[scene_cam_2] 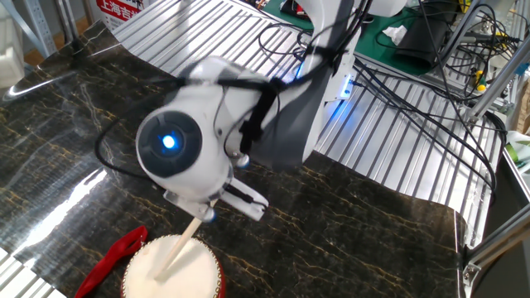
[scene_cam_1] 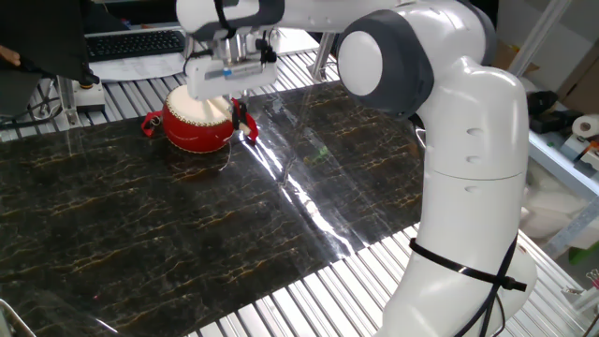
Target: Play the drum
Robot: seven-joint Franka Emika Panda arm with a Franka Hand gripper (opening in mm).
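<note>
red lacquer and a cream-white skin mark the small squat round drum [scene_cam_1: 198, 120], which we see standing upright on the dark, gold-veined marble-patterned table top [scene_cam_1: 140, 215], toward that top's far edge in one fixed view and at the bottom edge of the other fixed view. a ring of gold studs runs under the skin, and red side handles [scene_cam_1: 150, 124] stick out on either side of the body; in the other fixed view one red handle [scene_cam_2: 113, 256] lies along the marble to the drum's left. our white franka arm [scene_cam_1: 459, 140] reaches across the table and hangs its two-finger gripper [scene_cam_1: 227, 77] just to one side of the drum. from the gripper a thin pale wooden stick [scene_cam_2: 178, 248] slants down, and its lower end lies on the white skin [scene_cam_2: 186, 265], near the middle of the drumhead. we see the fingers closed narrowly around the upper end of that stick, though the wrist looks blurred in the other fixed view, so the exact grip is hard to make out. a blue light [scene_cam_2: 169, 142] glows on the round end of the wrist. ribbed metal slats [scene_cam_1: 309, 290] border the marble sheet, and a black keyboard [scene_cam_1: 136, 43] sits beyond the table's far side.
</note>
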